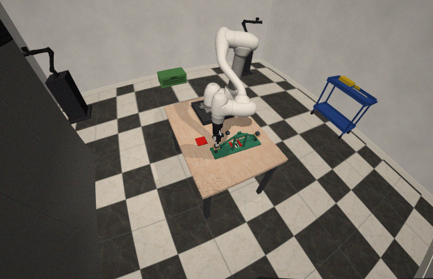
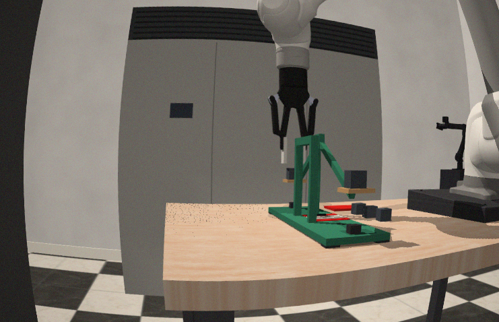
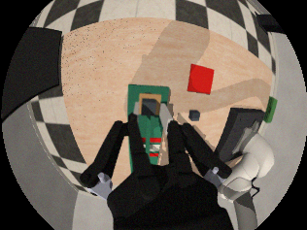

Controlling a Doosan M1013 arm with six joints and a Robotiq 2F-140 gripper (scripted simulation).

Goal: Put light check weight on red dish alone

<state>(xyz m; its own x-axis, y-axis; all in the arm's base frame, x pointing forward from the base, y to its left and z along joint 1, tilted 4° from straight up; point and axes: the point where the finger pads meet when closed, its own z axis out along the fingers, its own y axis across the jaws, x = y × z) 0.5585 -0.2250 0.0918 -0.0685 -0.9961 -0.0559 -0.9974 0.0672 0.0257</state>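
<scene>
So my arm [image 1: 238, 39] [image 2: 289, 15] [image 3: 257, 161] is glossy-ish white with chunky rounded joints, plus one greyer tube section. My claw [image 1: 217, 143] [image 2: 294, 156] [image 3: 150, 109] is black, with angular linkages, silvery bits at the knuckles and pale fingertips [image 2: 283, 156].

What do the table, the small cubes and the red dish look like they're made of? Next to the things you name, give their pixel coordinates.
The table [image 1: 243, 171] [image 2: 257, 258] [image 3: 97, 72] looks like pale wood, smooth, with fine grain streaks. The cube on the nearer pan [image 2: 355, 179] is plain dark gray and dull, perhaps painted metal, though plastic would look alike. The red dish [image 1: 201, 140] [image 2: 336, 207] [image 3: 200, 79] seems evenly colored plastic or painted metal.
</scene>
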